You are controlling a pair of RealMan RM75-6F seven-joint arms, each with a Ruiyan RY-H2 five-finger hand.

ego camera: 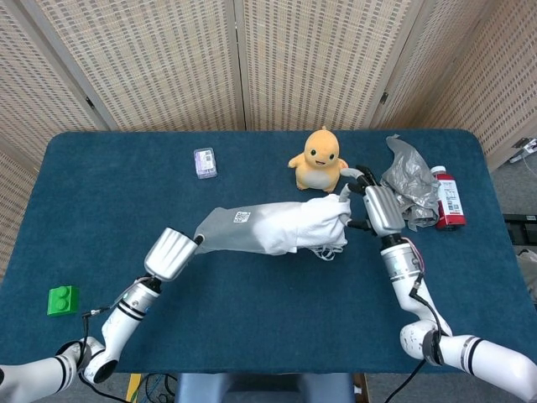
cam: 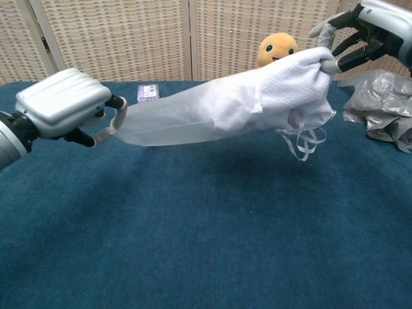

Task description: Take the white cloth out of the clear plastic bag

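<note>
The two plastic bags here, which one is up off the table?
The clear plastic bag with the white cloth, stretched in the air between the left hand and right hand. The crumpled grey bag lies on the table.
</note>
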